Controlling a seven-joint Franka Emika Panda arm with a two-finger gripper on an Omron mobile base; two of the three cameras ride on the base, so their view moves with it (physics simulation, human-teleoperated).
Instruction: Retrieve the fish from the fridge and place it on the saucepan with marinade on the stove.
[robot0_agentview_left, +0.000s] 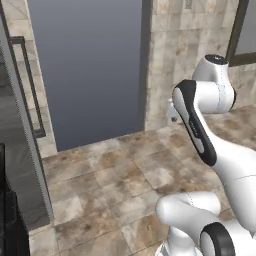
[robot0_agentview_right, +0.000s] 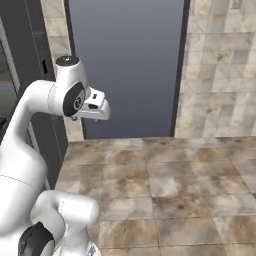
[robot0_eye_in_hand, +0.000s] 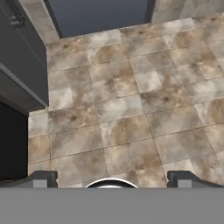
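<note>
The end effector (robot0_eye_in_hand: 111, 179), jaws spread wide and holding nothing, points down at the brown tiled floor (robot0_eye_in_hand: 118, 105) in the hand view. The arm (robot0_agentview_left: 200, 125) rises at the right of the left base view. The fridge (robot0_agentview_left: 20, 150), with its dark bar handle (robot0_agentview_left: 27, 85), stands at far left.

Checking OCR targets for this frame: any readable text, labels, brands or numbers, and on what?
None readable.
The grey appliance door with its dark bar handle carries no lettering.
The blue-grey panel, the tiled wall and the floor tiles bear no marks.
The open gripper has no label either.
</note>
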